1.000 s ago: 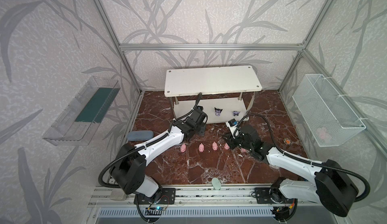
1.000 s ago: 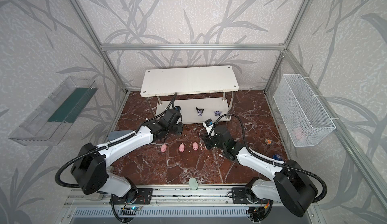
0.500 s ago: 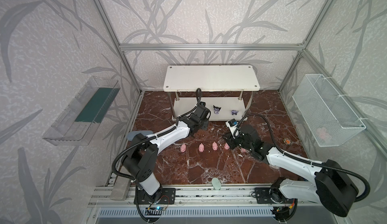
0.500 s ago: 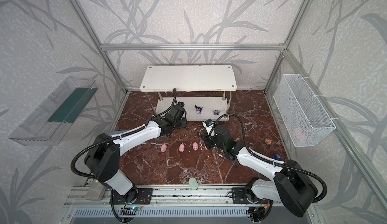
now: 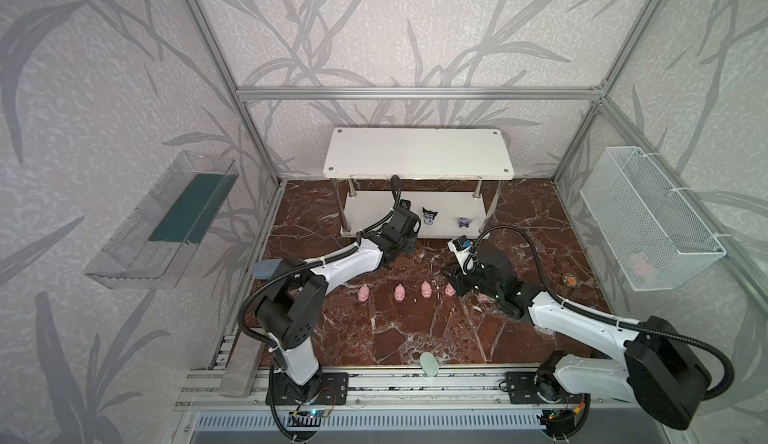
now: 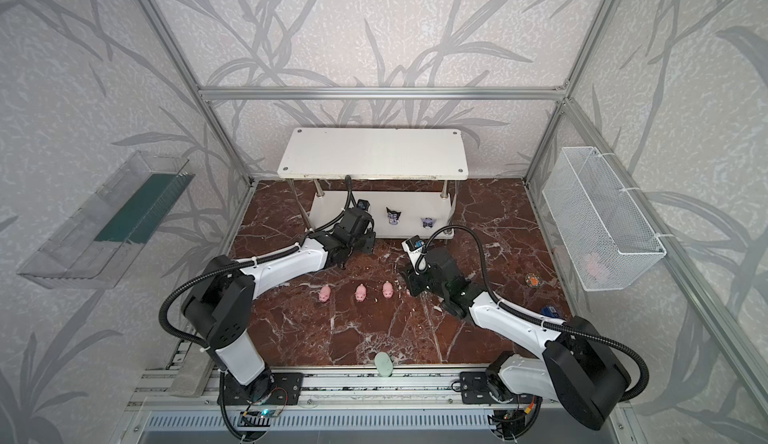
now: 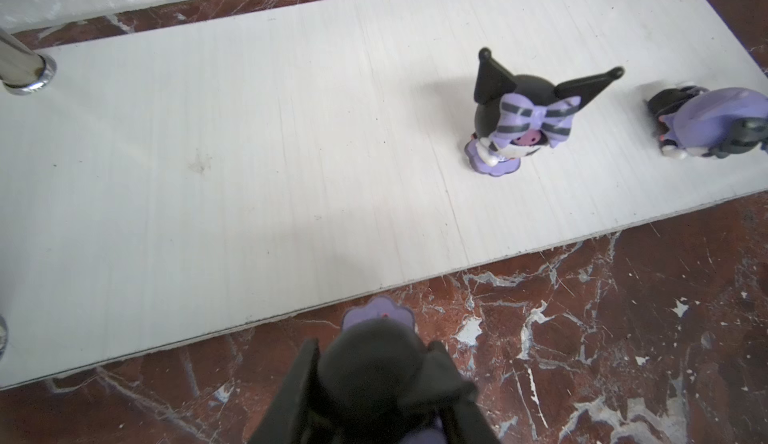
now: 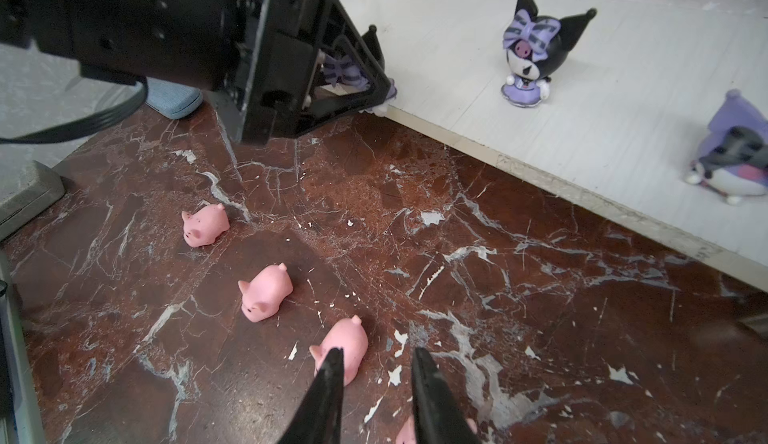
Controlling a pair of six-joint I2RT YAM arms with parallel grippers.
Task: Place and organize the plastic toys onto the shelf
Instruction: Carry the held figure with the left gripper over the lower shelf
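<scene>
My left gripper [image 7: 374, 365] pinches a dark figurine [image 7: 376, 338] at the front edge of the shelf's [image 7: 249, 151] lower board. Further right on that board are an upright figurine [image 7: 515, 118] and a tipped figurine [image 7: 715, 126]. Pigs [image 5: 400, 293] line the surface [image 5: 415, 334] before the shelf. My right gripper [image 8: 377, 357], spread and empty, hovers over the row's right end.
</scene>
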